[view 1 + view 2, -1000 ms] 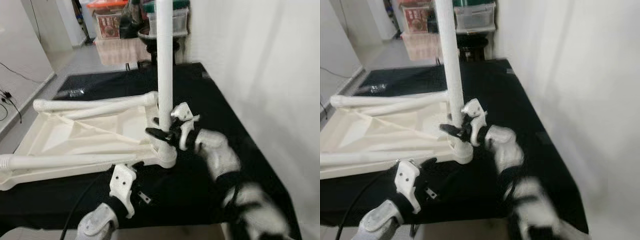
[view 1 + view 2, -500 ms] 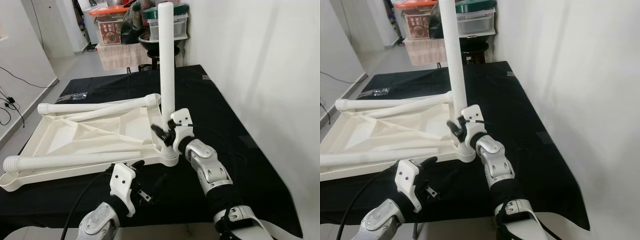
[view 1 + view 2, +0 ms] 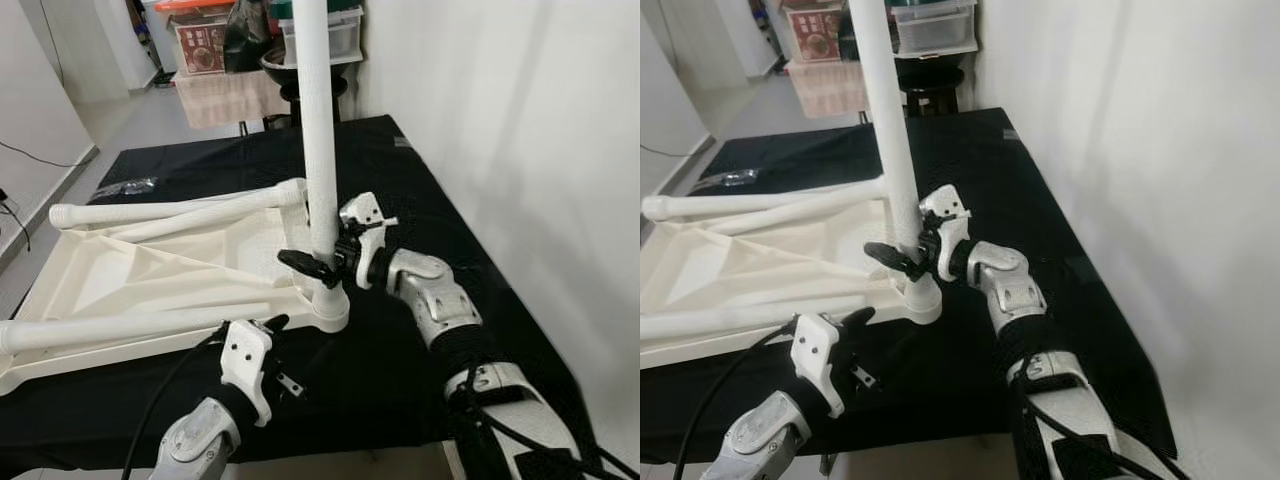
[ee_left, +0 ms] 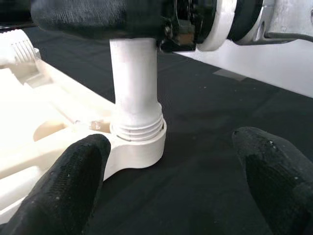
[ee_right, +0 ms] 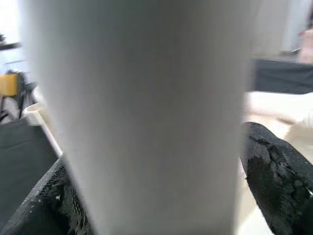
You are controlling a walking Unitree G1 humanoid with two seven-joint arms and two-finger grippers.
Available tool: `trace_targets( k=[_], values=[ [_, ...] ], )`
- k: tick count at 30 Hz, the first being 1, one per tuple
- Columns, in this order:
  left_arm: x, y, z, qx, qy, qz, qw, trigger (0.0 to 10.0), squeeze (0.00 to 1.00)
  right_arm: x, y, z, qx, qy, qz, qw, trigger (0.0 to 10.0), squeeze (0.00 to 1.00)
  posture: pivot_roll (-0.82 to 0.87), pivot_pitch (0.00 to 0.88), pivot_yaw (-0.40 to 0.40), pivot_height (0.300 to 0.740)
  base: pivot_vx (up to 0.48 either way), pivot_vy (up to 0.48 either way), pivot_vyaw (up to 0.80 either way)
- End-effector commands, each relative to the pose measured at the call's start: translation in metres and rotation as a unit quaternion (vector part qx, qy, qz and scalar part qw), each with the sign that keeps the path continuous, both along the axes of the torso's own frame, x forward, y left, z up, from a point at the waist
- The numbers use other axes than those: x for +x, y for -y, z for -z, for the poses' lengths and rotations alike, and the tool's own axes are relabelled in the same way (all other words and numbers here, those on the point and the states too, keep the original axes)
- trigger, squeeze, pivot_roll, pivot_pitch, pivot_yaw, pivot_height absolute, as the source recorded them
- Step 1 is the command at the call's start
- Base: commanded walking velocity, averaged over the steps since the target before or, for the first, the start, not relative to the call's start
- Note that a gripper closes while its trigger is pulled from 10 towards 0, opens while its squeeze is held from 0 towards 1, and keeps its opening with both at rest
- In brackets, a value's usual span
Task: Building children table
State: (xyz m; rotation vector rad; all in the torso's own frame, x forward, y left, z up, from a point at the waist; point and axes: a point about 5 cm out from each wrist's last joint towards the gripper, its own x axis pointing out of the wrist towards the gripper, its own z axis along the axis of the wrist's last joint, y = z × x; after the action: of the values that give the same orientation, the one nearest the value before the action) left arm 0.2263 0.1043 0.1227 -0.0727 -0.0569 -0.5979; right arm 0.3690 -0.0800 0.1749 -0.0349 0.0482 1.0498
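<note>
Left eye: white tabletop (image 3: 150, 275) lies upside down on a black cloth (image 3: 420, 190), near the cloth's front edge. One leg (image 3: 318, 130) stands upright in the near right corner socket (image 3: 325, 308). Three more legs lie on the tabletop: two near the far edge, one (image 3: 120, 328) along the near edge. Right gripper (image 3: 318, 262) is clamped on the upright leg just above the socket, one finger on each side. Left gripper (image 3: 262, 335) hovers low over the cloth just in front of the socket corner.

Right eye: same layout. Storage boxes (image 3: 925, 20) and a stool (image 3: 930, 80) sit beyond the cloth's far end, white wall (image 3: 1160, 150) to the right.

Left wrist: left fingers (image 4: 73, 186) spread wide, nothing between them but cloth; the socket and the base of the upright leg sit straight ahead, near the fingertip of one finger. Thread ridges visible where the leg meets the socket. Right gripper's black finger crosses the leg above.

Right wrist: upright leg very close and blurred, black fingers (image 5: 274, 186) on both sides, touching it.
</note>
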Motion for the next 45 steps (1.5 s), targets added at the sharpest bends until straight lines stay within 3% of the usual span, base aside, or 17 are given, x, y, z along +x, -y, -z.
trace_targets(
  k=[1,3,4,5,19,20,21,22,23,26,28,35,36,37,38,39,45],
  values=[
    [0.000,-0.002,0.006,0.004,-0.012,-0.004,1.000,10.0,0.00,-0.001,-0.008,-0.002,0.003,0.004,-0.019,1.000,10.0,0.00,-0.02,0.000,0.049,0.740,0.000,0.000,0.00],
    [0.000,-0.002,0.006,0.004,-0.012,-0.004,1.000,10.0,0.00,0.000,-0.007,0.000,-0.009,0.000,-0.041,0.999,10.0,0.00,-0.02,0.000,0.048,0.740,0.000,0.000,0.00],
    [0.000,-0.001,0.007,0.006,-0.012,-0.005,1.000,10.0,0.00,0.001,-0.005,0.005,-0.036,-0.014,-0.060,0.997,3.0,0.00,0.01,0.000,0.042,0.740,0.000,0.000,0.00],
    [0.000,-0.001,0.007,0.007,-0.012,-0.006,1.000,10.0,0.00,0.002,-0.003,0.009,-0.052,-0.029,-0.069,0.996,0.0,0.00,0.02,0.000,0.042,0.740,0.000,0.000,0.00],
    [-0.003,0.001,0.006,0.011,-0.006,-0.013,1.000,10.0,0.00,0.005,0.034,0.039,-0.122,-0.051,0.058,0.990,0.0,0.00,0.01,0.000,0.036,0.740,0.000,0.000,0.00],
    [-0.004,0.000,0.006,0.011,-0.004,-0.018,1.000,10.0,0.00,0.005,0.043,0.049,-0.135,-0.064,0.129,0.980,0.0,0.00,0.01,0.002,0.031,0.740,0.000,0.000,0.00],
    [-0.006,-0.002,0.005,0.011,-0.001,-0.024,1.000,10.0,0.00,0.008,0.058,0.056,-0.116,-0.072,0.294,0.946,0.0,0.00,0.01,0.011,0.023,0.740,0.000,0.000,0.00],
    [-0.006,-0.002,0.005,0.011,-0.001,-0.024,1.000,10.0,0.00,0.008,0.058,0.056,-0.116,-0.072,0.294,0.946,0.0,0.00,0.01,0.011,0.023,0.740,0.000,0.000,0.00],
    [-0.007,-0.003,0.005,0.011,-0.001,-0.027,1.000,10.0,0.00,-0.001,0.058,0.061,-0.045,-0.124,0.384,0.914,0.0,0.00,0.01,0.015,0.023,0.740,0.000,0.000,0.00],
    [-0.006,-0.006,0.004,0.010,-0.001,-0.029,1.000,10.0,0.00,-0.039,0.036,0.066,-0.025,-0.126,0.341,0.931,0.0,0.00,-0.01,0.029,0.041,0.740,0.000,0.000,0.00],
    [-0.004,-0.005,0.006,0.010,-0.004,-0.024,1.000,10.0,0.00,-0.040,0.028,0.061,-0.059,-0.080,0.285,0.953,0.0,0.00,-0.01,0.002,0.042,0.740,0.000,0.000,0.00],
    [-0.002,-0.007,0.006,0.013,-0.004,-0.023,1.000,10.0,0.00,-0.029,0.025,0.056,-0.076,-0.058,0.283,0.954,0.0,0.00,0.00,0.000,0.044,0.740,0.000,0.000,0.00],
    [-0.001,-0.008,0.006,0.012,-0.003,-0.029,1.000,10.0,0.00,-0.033,0.018,0.056,-0.075,-0.068,0.274,0.956,10.0,0.00,0.00,0.000,0.051,0.740,0.000,0.000,0.00],
    [-0.001,-0.009,0.006,0.012,-0.003,-0.032,0.999,10.0,0.00,-0.037,0.012,0.054,-0.082,-0.067,0.255,0.961,10.0,0.58,-0.01,0.000,0.054,0.740,0.000,0.000,0.00],
    [-0.001,-0.009,0.006,0.012,-0.003,-0.032,0.999,10.0,0.00,-0.037,0.012,0.054,-0.082,-0.067,0.255,0.961,10.0,0.58,-0.01,0.000,0.054,0.740,0.000,0.000,0.00],
    [0.000,-0.009,0.006,0.011,-0.003,-0.034,0.999,10.0,0.00,-0.040,0.009,0.053,-0.087,-0.065,0.242,0.964,10.0,1.00,-0.01,0.000,0.054,0.740,0.000,0.000,0.00],
    [0.002,-0.009,0.006,0.012,-0.004,-0.027,1.000,10.0,0.00,-0.043,-0.022,0.011,0.025,-0.033,0.062,0.997,10.0,1.00,-0.01,0.000,0.060,0.740,0.000,0.000,0.00]
  ],
)
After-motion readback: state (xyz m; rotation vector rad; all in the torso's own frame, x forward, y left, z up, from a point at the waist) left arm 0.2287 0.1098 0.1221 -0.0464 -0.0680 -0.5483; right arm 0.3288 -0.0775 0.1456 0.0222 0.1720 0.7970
